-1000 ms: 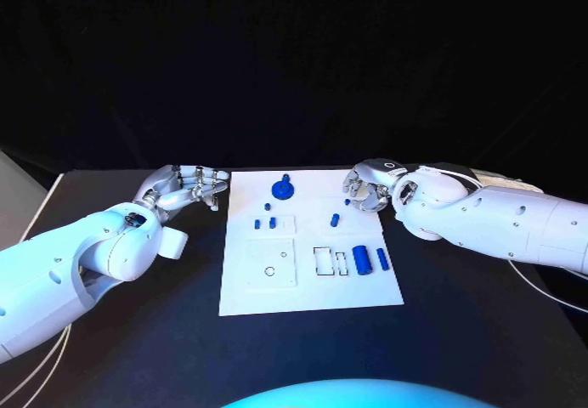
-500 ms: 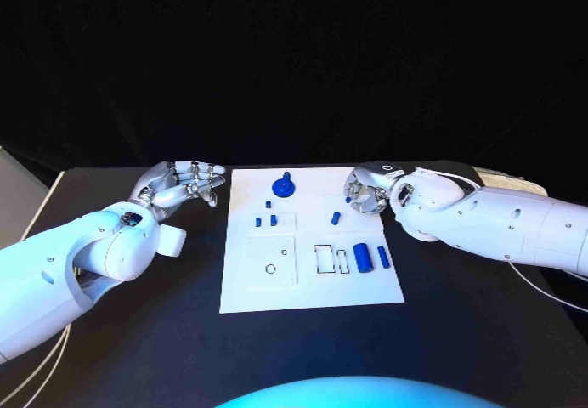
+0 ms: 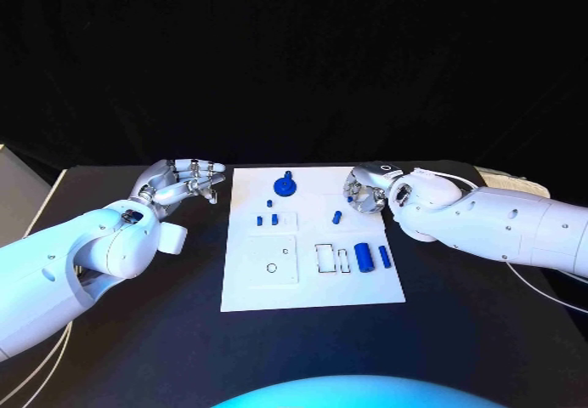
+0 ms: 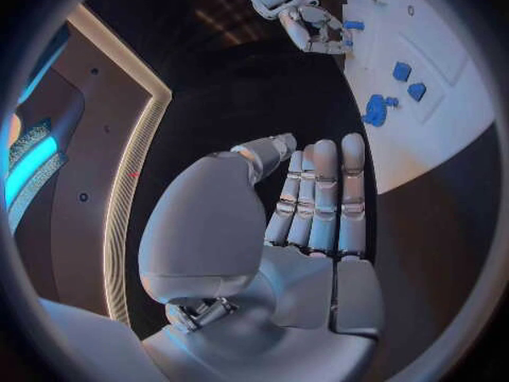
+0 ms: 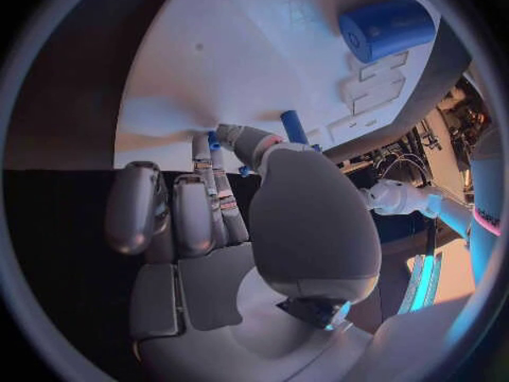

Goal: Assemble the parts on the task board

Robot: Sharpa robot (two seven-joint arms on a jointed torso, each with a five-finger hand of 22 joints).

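Right hand [image 3: 364, 194] pinches a small blue part [image 5: 215, 139] over the task board [image 3: 311, 289]; left hand [image 3: 183, 183] spread.

Blue parts [image 3: 363, 257] on white task board [image 3: 309, 289]

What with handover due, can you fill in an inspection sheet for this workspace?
Surface: black table, board in its middle.
Job's things: white board; on it a blue knob, blue cylinder, slim bar, peg, two small blocks.
Clutter: nothing seen.
Robot hands: left robot hand beside the board's far left corner, holding nothing; right robot hand curled at the board's far right edge, blue bits at its fingertips, hold unclear.
Cables: thin pale cable under the right arm.
Surroundings: dark backdrop.
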